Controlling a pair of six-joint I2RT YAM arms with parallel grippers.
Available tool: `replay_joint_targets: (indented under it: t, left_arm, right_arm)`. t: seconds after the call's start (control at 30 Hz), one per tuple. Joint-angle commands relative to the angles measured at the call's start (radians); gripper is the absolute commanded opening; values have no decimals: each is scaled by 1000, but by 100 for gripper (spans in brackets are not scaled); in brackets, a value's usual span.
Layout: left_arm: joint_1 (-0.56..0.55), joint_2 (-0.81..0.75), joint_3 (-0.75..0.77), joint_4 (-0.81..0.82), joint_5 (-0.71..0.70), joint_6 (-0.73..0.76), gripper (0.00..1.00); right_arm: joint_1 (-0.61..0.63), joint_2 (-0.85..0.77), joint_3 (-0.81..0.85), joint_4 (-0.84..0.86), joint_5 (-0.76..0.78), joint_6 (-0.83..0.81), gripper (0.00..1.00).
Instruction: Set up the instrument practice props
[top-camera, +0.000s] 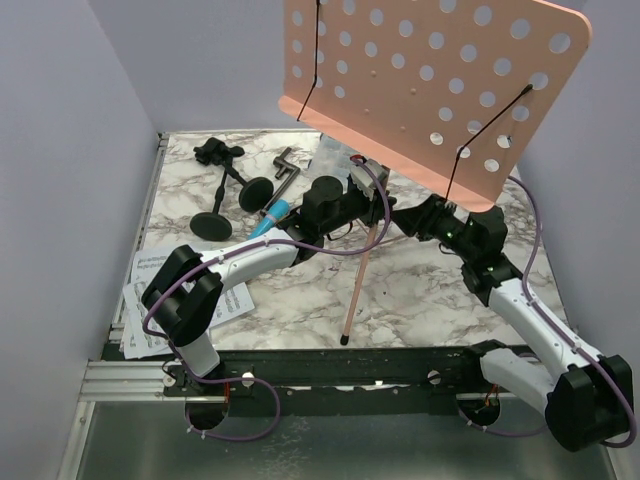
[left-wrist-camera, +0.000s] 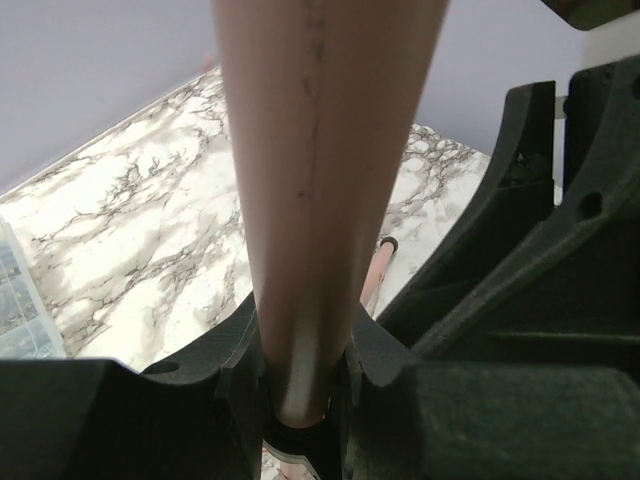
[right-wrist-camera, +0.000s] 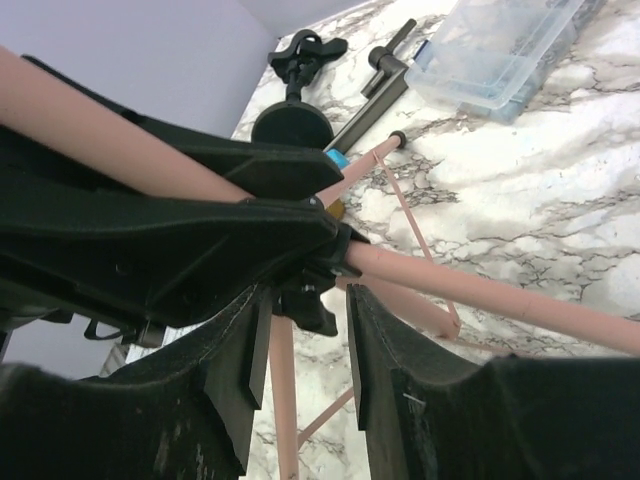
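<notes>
Two pincers meet under the pink music rack (top-camera: 420, 90). The left pincer (left-wrist-camera: 300, 395) is clamped on the rack's rose-gold pole (left-wrist-camera: 320, 150). The right pincer (right-wrist-camera: 305, 370) stands partly apart at the pole's black joint; if it grips, I cannot tell. The rack hangs tilted above the bench (top-camera: 420, 290). Left of the rack lie white pages (top-camera: 140, 270) and black poles (top-camera: 255, 193).

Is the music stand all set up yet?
Nothing's finished yet. The left gripper clamps the pole of the pink music rack; the right gripper straddles its leg hub, one leg angled toward the table. Left to do: the two black poles, blue microphone and music pages.
</notes>
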Motion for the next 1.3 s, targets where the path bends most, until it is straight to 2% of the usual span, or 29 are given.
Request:
replay_joint_targets:
  t: [0.0, 0.1, 0.23, 0.3, 0.37, 0.4, 0.47, 0.57, 0.67, 0.77, 0.83, 0.9, 1.0, 1.1, 1.17, 1.27]
  left_arm:
    - [7, -23, -16, -14, 12, -65, 0]
    - [6, -19, -14, -14, 16, -68, 0]
    - [7, -20, -15, -14, 18, -70, 0]
    - [7, -23, -16, -14, 16, -65, 0]
    - [7, -23, -17, -14, 13, -63, 0]
    - [7, -23, -17, -14, 13, -64, 0]
    - [6, -22, -16, -14, 16, -67, 0]
    - [6, -20, -15, -14, 23, -72, 0]
    - [5, -19, -16, -14, 20, -73, 0]
    - [5, -18, -16, -14, 22, -77, 0]
    - [6, -19, -16, -14, 23, -75, 0]
    - [5, -22, -17, -14, 17, -71, 0]
    - [5, -23, -16, -14, 19, -72, 0]
    - [6, -25, -16, -14, 24, -74, 0]
    - [6, -25, -16, -14, 18, -71, 0]
    - [5, -26, -17, -14, 22, -72, 0]
  right_arm:
    - [3, -45, -42, 12, -26, -13, 45]
    - [3, -15, -25, 22, -67, -21, 45]
    - [4, 28, -2, 11, -48, 1, 40]
    - [4, 40, 1, 1, -12, 42, 32]
    - [2, 40, -9, -20, 67, 121, 19]
    - [2, 40, -16, -40, 103, 173, 11]
    - [2, 40, -44, -77, 167, 314, 1]
    - [-6, 42, -129, -24, 154, 540, 0]
    - [-19, 86, -207, 7, 107, 842, 2]
    - [-39, 156, -231, 10, -5, 1011, 2]
    - [-41, 189, -275, 101, -64, 1108, 3]
    - [-40, 227, -361, 304, -115, 1233, 3]
    - [-41, 289, -460, 601, -159, 1360, 8]
    - [-42, 322, -478, 709, -184, 1369, 20]
    - [-41, 311, -474, 713, -189, 1322, 35]
    - [-46, 238, -444, 630, -163, 1105, 66]
